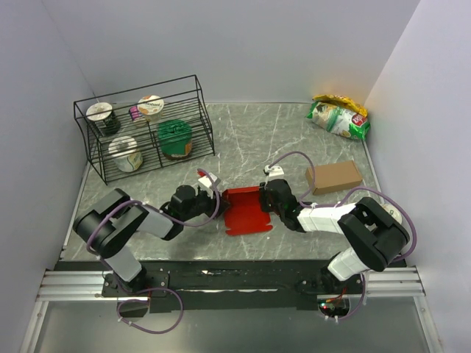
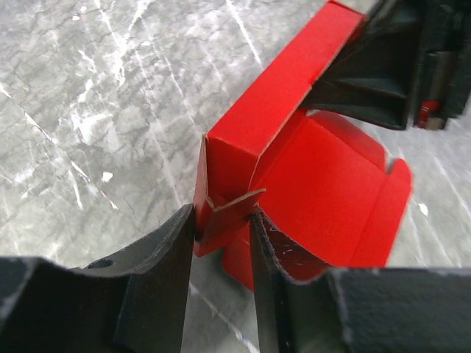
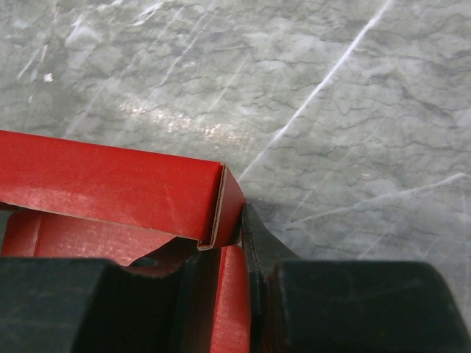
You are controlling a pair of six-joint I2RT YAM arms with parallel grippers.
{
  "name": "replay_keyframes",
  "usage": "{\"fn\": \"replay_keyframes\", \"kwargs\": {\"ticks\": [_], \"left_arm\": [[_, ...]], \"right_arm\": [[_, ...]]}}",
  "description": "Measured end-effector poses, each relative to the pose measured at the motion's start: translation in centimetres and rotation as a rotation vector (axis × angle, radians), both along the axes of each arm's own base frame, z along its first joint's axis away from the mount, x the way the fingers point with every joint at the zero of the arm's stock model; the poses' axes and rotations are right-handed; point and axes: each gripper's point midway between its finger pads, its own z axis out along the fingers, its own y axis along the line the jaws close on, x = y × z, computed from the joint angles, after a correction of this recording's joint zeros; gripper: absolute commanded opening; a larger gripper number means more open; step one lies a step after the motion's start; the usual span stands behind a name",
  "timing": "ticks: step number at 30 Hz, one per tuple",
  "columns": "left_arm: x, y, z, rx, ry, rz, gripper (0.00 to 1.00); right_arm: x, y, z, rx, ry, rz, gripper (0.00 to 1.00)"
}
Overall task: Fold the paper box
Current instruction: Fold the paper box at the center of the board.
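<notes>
- We find the paper box [image 1: 246,212] on the table [image 1: 280,132], left of the brown cardboard box [image 1: 333,177] and a little nearer the arm bases than that box is.
- It is half formed. One wall stands up along the edge farthest from the bases, and the floor panel and rounded flaps lie flat on the near side.
- The long axis of that raised wall points roughly at the brown cardboard box, and the next move turns on this line, since each arm holds one end of it.
- The right gripper [image 1: 269,197] sits between the paper box and the brown cardboard box. Its jaws are drawn close and pinch the card at the wall's end on that side, one finger [image 3: 254,243] pressed against the outer face.
- The left gripper [image 2: 223,220] works the opposite end, the one away from the brown cardboard box. Its jaws are narrowed about the small corner tab, with both fingers [image 2: 169,250] against the card, so we read this as a grip. We cannot tell how firm it is.
- Neither arm is nearer, as both are already on the paper box.
- We judge that the step in hand is turning the corner tab in. For that, the end toward the brown cardboard box should hold steady while the other end moves across the wall's line, not along it.
</notes>
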Motion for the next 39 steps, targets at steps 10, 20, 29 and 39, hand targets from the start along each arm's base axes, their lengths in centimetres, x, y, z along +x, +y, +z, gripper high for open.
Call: {"fn": "replay_keyframes", "kwargs": {"ticks": [10,20,29,39], "left_arm": [[2.0,-1.4,-0.4,0.033,0.001,0.184,0.31],[3.6,-2.1,-0.4,0.014,0.040,0.339,0.20],[4.5,-2.6,-0.4,-0.051,0.097,0.422,0.12],[4.6,-2.8,-0.4,-0.025,0.066,0.411,0.68]], "right_arm": [[0.3,-1.0,-0.1,-0.046,-0.019,-0.054,0.20],[0.0,-1.2,-0.2,-0.053,-0.018,-0.111,0.18],[-0.2,-1.4,-0.2,-0.052,0.004,-0.163,0.18],[-0.3,-1.5,-0.2,-0.047,0.011,-0.169,0.20]]}}
